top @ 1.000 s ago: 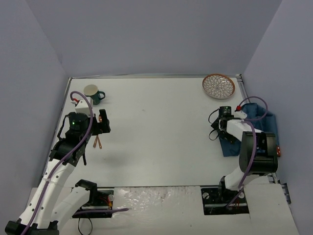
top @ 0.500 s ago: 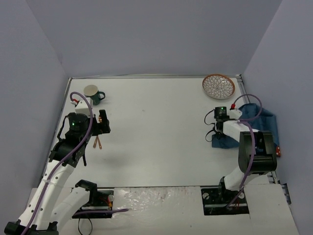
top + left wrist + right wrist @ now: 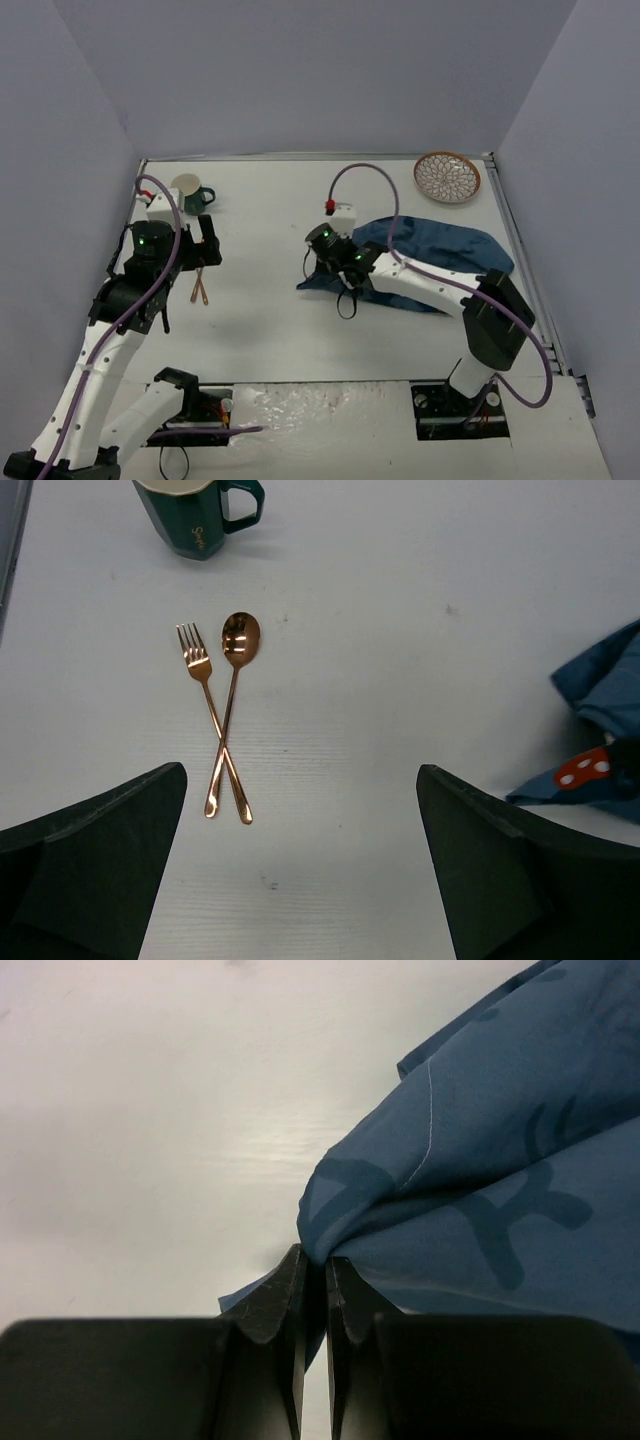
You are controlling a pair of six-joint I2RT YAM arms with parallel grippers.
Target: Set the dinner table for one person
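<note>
White desk point(image 3: 300, 200) spans the walled cell; right pincer point(image 3: 314, 1265) clenched on cloth point(image 3: 500, 1160), tips half-buried in folds; left pincer point(image 3: 302, 775) released, crossed fork point(image 3: 205, 695) and spoon point(image 3: 238, 650) ahead; mug point(image 3: 190, 515) top cropped.

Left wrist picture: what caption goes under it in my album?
Crossed copper fork and spoon lie on the white table near a green mug, open left hand above.
</note>
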